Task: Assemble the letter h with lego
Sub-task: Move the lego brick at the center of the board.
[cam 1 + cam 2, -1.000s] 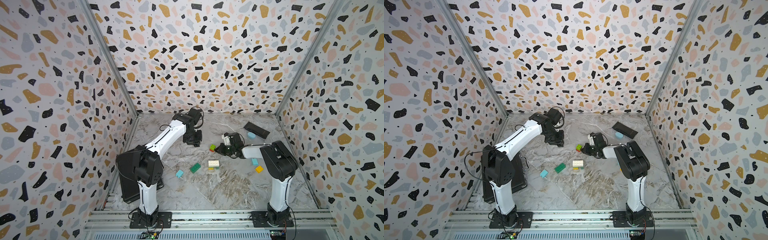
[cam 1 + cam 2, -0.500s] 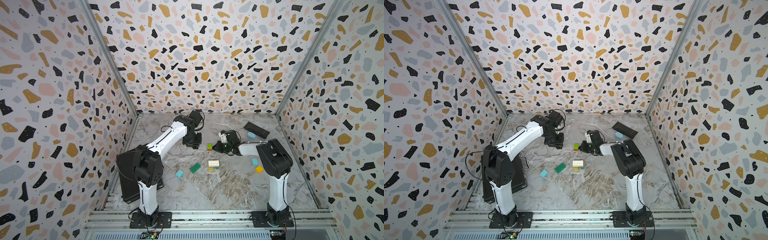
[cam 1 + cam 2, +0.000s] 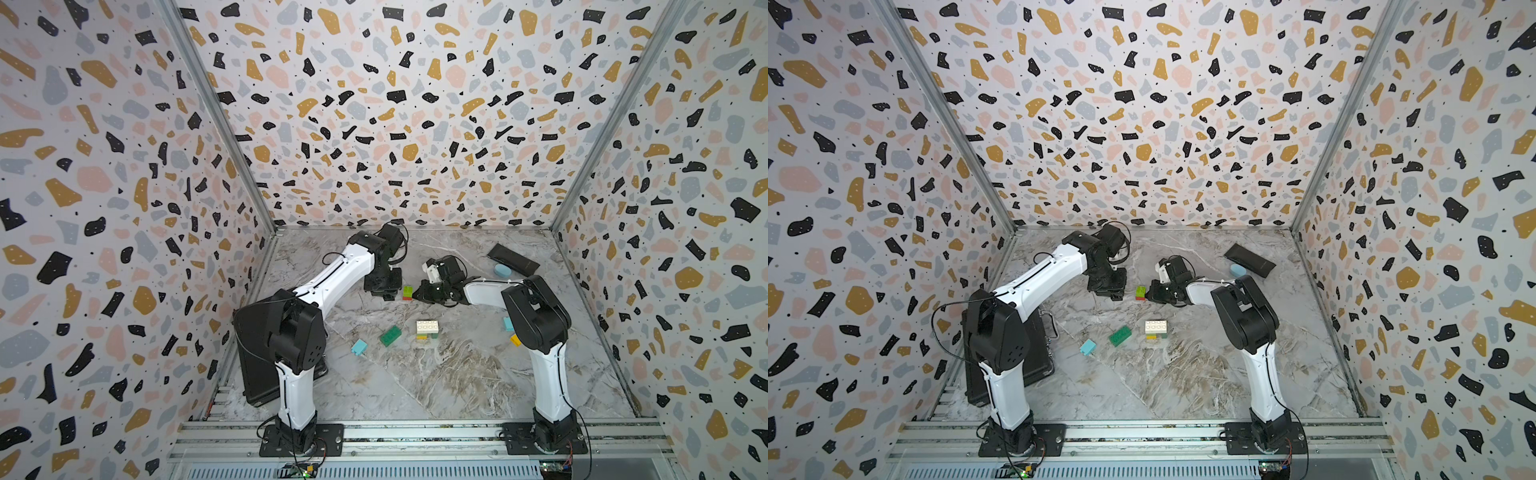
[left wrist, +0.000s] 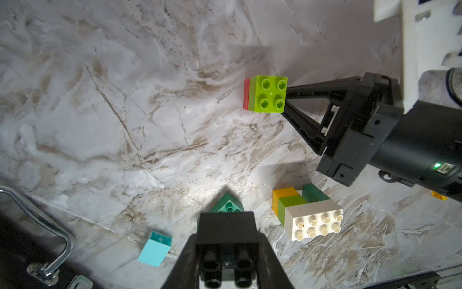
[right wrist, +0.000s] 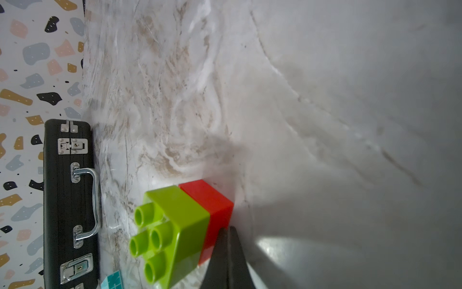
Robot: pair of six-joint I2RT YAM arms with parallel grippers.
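Two grippers face each other above the centre in both top views, the left gripper point(image 3: 387, 294) and the right gripper point(image 3: 417, 293) either side of the lime-on-red stack of studded plastic bricks point(image 3: 407, 292), a white-topped brick cluster point(image 3: 427, 328) lower down. In the left wrist view the left gripper pinches a black studded brick point(image 4: 226, 232). In the right wrist view the right gripper's fingers point(image 5: 216, 260) are pressed together, touching the stack's red brick.

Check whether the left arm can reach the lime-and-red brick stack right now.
Probably yes: bare marble separates the left gripper, holding a black brick, from the lime-and-red stack; the shut right gripper touches only its far side.
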